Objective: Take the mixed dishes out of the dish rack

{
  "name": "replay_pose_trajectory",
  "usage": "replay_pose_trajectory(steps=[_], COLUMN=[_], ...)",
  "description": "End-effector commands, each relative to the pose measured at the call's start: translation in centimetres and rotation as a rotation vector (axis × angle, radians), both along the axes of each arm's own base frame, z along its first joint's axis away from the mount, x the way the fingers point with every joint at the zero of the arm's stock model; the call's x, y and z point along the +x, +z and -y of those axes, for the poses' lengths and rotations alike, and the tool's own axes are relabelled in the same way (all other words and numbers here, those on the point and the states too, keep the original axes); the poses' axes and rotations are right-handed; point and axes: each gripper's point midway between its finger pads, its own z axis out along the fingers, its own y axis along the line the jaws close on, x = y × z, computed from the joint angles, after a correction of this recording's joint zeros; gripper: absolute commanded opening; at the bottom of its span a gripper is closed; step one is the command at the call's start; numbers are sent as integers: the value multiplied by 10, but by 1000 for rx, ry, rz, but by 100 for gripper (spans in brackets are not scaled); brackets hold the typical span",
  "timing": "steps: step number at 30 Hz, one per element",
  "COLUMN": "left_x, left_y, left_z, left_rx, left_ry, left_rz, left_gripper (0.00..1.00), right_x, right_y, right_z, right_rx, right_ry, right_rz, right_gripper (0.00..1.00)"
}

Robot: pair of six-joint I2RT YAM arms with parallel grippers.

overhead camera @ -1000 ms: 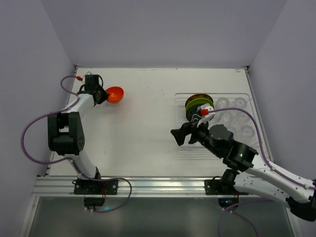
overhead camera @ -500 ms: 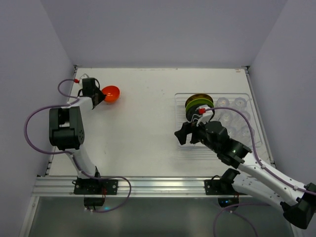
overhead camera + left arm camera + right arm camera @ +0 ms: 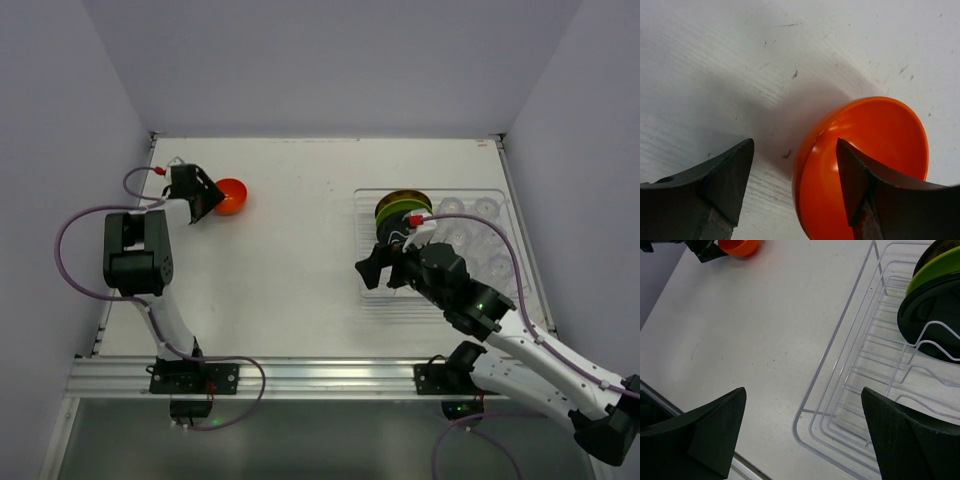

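Orange bowl [image 3: 875, 150] at L gripper [image 3: 794, 144] tips

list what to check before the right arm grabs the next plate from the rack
1. Right gripper open: ok.
2. Right gripper lined up with a plate: not ok, it hangs over the dish rack corner.
3. Black plate upright in the wires, frontmost, edge exposed: ok.
4. Orange bowl let go: cannot tell; the left gripper is open but straddles its rim.
5. Left arm far from the rack: ok.
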Motion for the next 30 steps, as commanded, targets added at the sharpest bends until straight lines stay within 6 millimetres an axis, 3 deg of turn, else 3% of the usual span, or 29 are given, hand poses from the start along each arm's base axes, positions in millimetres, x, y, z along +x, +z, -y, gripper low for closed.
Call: replay_pose_trajectory(steps=[1, 2, 3, 8, 11, 13, 17, 18, 19, 20, 24, 28, 30], left_x=[-1, -2, -4, -14, -34, -44, -91, -108, -119, -139, -188, -216, -222], left_y=[23, 27, 36, 62, 79, 103, 142, 172, 185, 223, 277, 293, 288], left_z=[0, 1, 1, 13, 17, 23, 15, 16, 28, 30, 42, 44, 49], left_rx=[1, -2, -1, -1, 22, 44, 90, 96, 102, 103, 114, 213, 218], left_ry=[14, 15, 19, 17, 43, 58, 164, 172, 141, 136, -3, -146, -194], left_rz=[56, 61, 75, 101, 57, 67, 22, 103, 147, 263, 406, 403, 401], left_gripper=[75, 82, 98, 100, 100, 100, 100, 100, 100, 100, 100, 100, 100], right_x=[9, 10, 11, 26, 36, 42, 49, 50, 49, 52, 59, 64, 71], right_y=[31, 28, 29, 25, 19, 22, 41, 51, 54, 57, 64, 72, 69], right_z=[0, -1, -1, -7, -13, -18, -20, -21, -19, -14, 7, 16, 22], right_rx=[55, 45, 44, 23, 30, 61, 99, 118, 119, 122, 176, 223, 262], right_ry=[-49, -52, -56, -107, -133, -150, -174, -177, -188, -221, -378, -407, -427], right_rz=[32, 22, 20, -35, -85, -111, -98, -89, -94, -87, -81, -38, -71], right_gripper=[99, 99, 99, 99, 99, 99, 99, 99, 99, 99, 99, 99, 99])
